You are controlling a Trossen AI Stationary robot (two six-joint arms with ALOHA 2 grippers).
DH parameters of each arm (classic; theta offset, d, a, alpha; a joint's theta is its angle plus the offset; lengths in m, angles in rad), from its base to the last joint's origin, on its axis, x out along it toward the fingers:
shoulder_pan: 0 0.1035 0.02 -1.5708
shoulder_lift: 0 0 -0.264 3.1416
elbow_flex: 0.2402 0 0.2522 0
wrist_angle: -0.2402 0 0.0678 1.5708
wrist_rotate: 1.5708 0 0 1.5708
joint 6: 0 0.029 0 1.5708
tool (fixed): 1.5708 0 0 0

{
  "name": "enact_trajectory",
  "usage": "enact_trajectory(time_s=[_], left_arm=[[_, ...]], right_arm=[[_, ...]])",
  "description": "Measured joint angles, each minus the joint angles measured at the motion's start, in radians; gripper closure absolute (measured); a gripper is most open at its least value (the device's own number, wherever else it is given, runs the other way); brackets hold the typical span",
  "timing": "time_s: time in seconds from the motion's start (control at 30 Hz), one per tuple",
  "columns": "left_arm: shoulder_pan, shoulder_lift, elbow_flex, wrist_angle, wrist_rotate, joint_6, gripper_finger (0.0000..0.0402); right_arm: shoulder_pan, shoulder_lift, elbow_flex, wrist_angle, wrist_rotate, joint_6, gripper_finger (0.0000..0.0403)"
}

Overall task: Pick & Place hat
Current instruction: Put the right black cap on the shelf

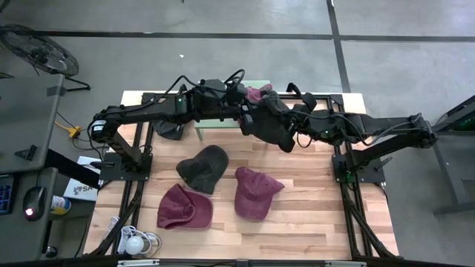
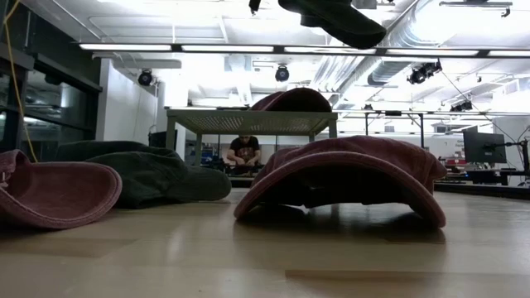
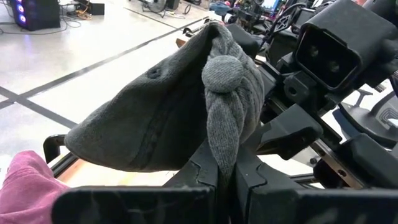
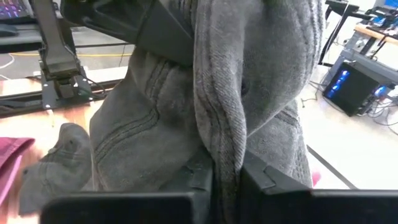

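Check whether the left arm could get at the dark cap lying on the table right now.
Probably not: the left gripper is shut on the grey cap, which the right gripper grips too. The dark cap itself lies uncovered.

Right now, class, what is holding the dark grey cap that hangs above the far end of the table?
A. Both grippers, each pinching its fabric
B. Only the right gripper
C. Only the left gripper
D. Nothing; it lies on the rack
A: each wrist view shows its own gripper, left gripper and right gripper, closed on a fold of the grey cap.
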State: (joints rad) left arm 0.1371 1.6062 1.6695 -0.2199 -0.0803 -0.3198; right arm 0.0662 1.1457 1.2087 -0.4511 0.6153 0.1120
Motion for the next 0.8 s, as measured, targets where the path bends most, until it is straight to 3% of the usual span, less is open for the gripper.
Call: enact_trajectory(time_s=[0.2,0.37,0.5,0.8], left_arm=[[0.007,-0.027,0.0,-0.054,0.004,0.036,0.04],[0.05,-0.088,0.0,-0.151,0.113,0.036,0.04],[0.093,-0.13,0.0,-0.19,0.283,0.051,0.04],[0.159,-0.145,0.0,-0.25,0.789,0.069,0.0401]], right_arm=[[0.0,0.0,0.0,0.002,-0.023,0.009,0.0319],[0.0,-0.007,0.0,0.006,-0.049,0.011,0.0298],[0.0,-0.02,0.0,0.015,-0.097,-0.006,0.0291],[-0.018,-0.054,0.0,0.1,-0.311,-0.153,0.0289]])
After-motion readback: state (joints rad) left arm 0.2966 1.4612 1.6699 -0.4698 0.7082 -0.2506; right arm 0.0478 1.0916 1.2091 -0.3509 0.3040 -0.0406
